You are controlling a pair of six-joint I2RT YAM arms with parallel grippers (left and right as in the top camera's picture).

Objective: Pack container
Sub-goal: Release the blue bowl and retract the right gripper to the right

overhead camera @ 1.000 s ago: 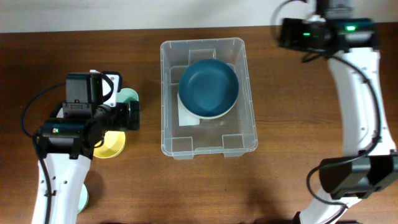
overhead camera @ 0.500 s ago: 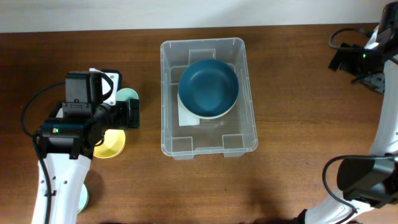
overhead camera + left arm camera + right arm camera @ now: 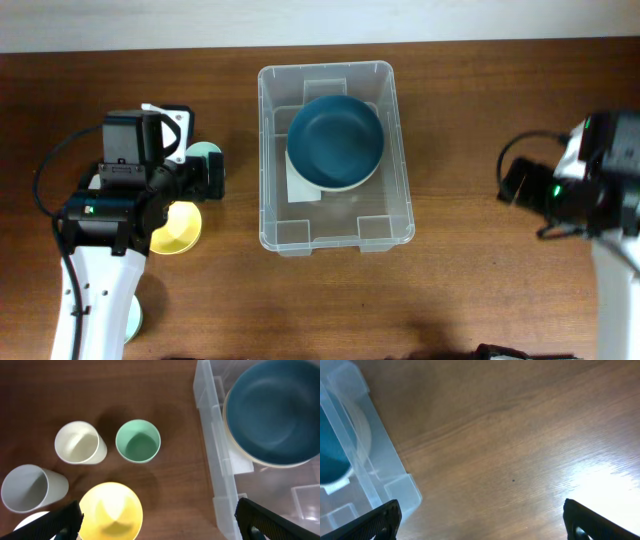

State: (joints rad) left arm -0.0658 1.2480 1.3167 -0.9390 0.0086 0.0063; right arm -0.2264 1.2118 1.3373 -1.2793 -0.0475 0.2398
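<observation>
The clear plastic container (image 3: 335, 228) stands at the table's middle with a dark blue bowl (image 3: 335, 140) inside it. My left gripper (image 3: 214, 181) is open and empty, left of the container, above a green cup (image 3: 205, 154) and a yellow cup (image 3: 176, 231). In the left wrist view my left gripper (image 3: 160, 527) hangs over the yellow cup (image 3: 111, 512) and the container's left wall (image 3: 216, 460). My right gripper (image 3: 512, 186) is open and empty over bare table right of the container; the right wrist view (image 3: 485, 527) shows the container's corner (image 3: 380, 480).
A white cup (image 3: 80, 442), the green cup (image 3: 138, 441) and a grey cup (image 3: 27, 487) stand upright left of the container. A pale cup (image 3: 133, 320) shows partly under my left arm. Bare wood lies to the container's right.
My right arm has swung from the table's back right corner down to the right of the container. My left arm has shifted slightly. The bowl and cups stay put.
</observation>
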